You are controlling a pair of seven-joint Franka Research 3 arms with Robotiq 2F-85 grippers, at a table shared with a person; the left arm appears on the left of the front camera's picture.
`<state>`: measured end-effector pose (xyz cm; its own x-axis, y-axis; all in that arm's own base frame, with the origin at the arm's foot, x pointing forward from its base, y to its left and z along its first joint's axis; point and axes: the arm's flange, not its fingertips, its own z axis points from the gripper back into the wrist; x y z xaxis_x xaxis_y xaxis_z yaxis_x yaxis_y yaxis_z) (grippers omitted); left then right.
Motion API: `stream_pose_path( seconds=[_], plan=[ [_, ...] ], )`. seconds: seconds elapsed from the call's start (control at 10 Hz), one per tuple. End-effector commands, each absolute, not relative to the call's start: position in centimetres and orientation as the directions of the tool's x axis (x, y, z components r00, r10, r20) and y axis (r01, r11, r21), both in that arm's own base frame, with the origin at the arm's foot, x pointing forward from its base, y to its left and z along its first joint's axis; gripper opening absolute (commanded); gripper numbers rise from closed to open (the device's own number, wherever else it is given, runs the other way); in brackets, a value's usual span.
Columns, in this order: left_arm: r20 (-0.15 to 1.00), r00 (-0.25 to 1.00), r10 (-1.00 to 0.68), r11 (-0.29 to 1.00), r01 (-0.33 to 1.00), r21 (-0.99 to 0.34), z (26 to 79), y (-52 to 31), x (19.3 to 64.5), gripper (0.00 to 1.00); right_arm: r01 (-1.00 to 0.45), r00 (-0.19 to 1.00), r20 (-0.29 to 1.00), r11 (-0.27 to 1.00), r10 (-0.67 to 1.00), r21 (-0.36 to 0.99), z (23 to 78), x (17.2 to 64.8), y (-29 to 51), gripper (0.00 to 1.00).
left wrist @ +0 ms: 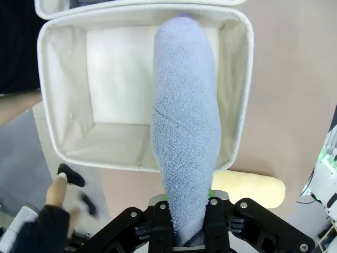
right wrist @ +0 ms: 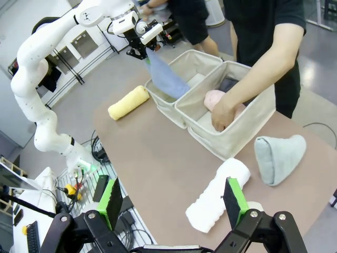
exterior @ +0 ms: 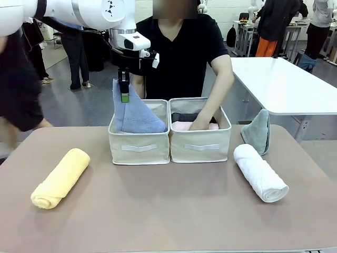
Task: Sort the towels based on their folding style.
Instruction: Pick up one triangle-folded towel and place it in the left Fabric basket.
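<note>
I log: yellow rolled terry towel [exterior: 60, 178], left edge of table [exterior: 158, 211]. My left gripper [exterior: 124, 94] clenched on lavender-blue cone towel [exterior: 136, 115], base inside left beige fabric bin [exterior: 139, 148]. Person's hand [exterior: 200, 124] on pale pink roll [exterior: 179, 126], right bin [exterior: 200, 146]. Grey-teal cone [exterior: 257, 132] and white roll [exterior: 260, 172], right edge. Right gripper [right wrist: 174, 203] released.

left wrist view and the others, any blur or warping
Left wrist view: the bin rim bows from the wide lens, the lavender-blue towel stays sharp. Front view: a passer-by at the left edge is motion-blurred. Right wrist view: even light, soft shadows.

Rolled towels, four: yellow [exterior: 59, 178], white [exterior: 260, 172], pink [exterior: 181, 126], dark grey [exterior: 184, 117]. Cone towels, two: lavender [exterior: 138, 113], teal [exterior: 257, 132]. Bins [exterior: 139, 148]: two.
</note>
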<state>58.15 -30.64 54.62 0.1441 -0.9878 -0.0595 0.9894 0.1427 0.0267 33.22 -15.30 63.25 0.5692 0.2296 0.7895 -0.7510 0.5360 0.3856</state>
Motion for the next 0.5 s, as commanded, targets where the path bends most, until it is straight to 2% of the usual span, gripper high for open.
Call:
stream_pose_path(
  seconds=[0.0, 0.4],
  plan=[
    [-0.038, 0.101, -0.994, 0.102, 0.995, -0.012, 53.9, -30.1, 58.5, 0.19, -0.758, 0.562, 0.799, 0.521, 0.214, 0.393, 63.2, 33.3, -15.2, 1.0],
    [-0.033, 0.078, -0.996, 0.081, 0.993, -0.091, 49.0, -29.1, 58.0, 0.19, -0.758, 0.562, 0.799, 0.521, 0.214, 0.393, 63.2, 33.3, -15.2, 1.0]
  ],
)
